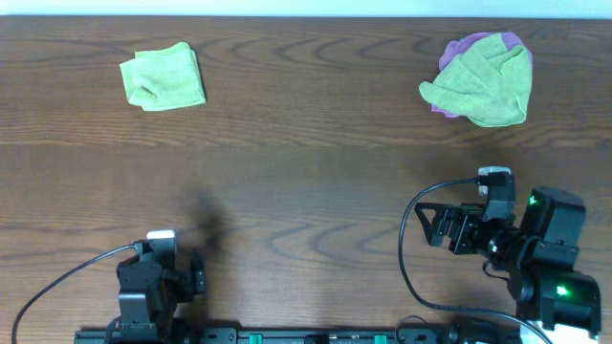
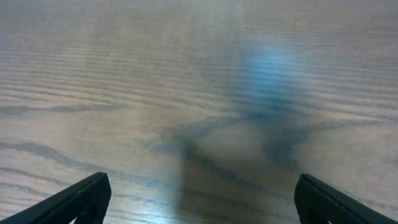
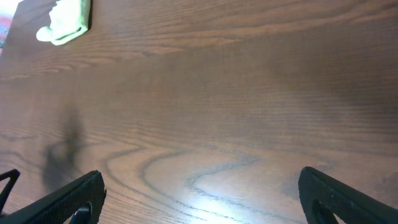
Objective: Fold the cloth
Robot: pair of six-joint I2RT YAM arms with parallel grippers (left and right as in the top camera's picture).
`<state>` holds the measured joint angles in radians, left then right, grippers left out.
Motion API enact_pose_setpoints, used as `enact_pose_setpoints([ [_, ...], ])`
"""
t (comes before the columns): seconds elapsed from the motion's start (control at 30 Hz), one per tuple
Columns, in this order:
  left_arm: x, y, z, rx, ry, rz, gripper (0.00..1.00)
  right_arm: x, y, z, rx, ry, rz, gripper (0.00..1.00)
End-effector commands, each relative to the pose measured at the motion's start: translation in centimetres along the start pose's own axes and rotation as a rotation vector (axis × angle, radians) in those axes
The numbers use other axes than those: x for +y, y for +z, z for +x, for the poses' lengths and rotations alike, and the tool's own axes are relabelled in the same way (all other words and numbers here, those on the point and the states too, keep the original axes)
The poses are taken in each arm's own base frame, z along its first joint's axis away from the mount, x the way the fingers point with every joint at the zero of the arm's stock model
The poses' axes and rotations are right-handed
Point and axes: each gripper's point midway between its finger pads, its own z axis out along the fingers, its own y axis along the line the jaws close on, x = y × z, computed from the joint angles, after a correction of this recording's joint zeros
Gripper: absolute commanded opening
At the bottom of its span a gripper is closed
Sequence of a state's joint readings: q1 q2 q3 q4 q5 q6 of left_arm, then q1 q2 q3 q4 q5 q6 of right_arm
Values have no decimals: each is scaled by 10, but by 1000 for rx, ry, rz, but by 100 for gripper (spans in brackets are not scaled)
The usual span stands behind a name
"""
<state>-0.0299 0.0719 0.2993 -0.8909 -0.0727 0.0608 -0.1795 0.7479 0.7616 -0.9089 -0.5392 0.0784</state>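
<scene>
**Surroundings.** The surface [image 1: 306, 162] is dark brown wood with long wavy grain lines and a dull sheen. Seen from overhead, a black cable [image 1: 407, 250] loops out from the right arm at 5 o'clock. A second cable [image 1: 57, 282] trails from the left arm at 7 o'clock. Green indicator lamps [image 1: 564, 290] glow on the right arm housing. Bare wood lies between each arm and the cloths; nothing stands in that span.

**Task items.**
- The green cloth [image 1: 163, 76] lies at 10 o'clock near the far edge. It is a roughly square, flattened bundle of soft, napped fabric with a wrinkled lower-left corner.
- A second green cloth [image 1: 481, 84] lies at 2 o'clock. It is crumpled, with raised folds, and rests on top of a purple cloth [image 1: 475, 42], which shows only along the upper and left edges.
- The two groups are well apart, and both are well apart from the arms.
- The right wrist view shows a pale green fabric edge at 11 o'clock; which cloth it belongs to cannot be told.

**Pincer state.**
- Left pincer [image 2: 205, 202]: spread wide. Its black fingertips [image 2: 87, 198] sit at opposite lower corners of the view, with only blurred wood grain and a shadow between them.
- Right pincer [image 3: 202, 199]: spread wide, holding nothing, with bare wood between its fingers.
</scene>
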Motion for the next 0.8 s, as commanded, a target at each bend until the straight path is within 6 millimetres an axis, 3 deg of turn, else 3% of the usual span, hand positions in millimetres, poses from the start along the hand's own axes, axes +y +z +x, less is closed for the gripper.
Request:
enact_pose_setpoints([
  [0.0,4,-1,7,20,21,-21,95,0,-2,-2,-9,-7,-4,99],
  [0.13,4,-2,15,40,23,-22,95,0,-2,-2,-9,-7,-4,99],
  [0.77,5,-4,12,13,19,-28,95,0,-2,-2,-9,-7,-4,99],
])
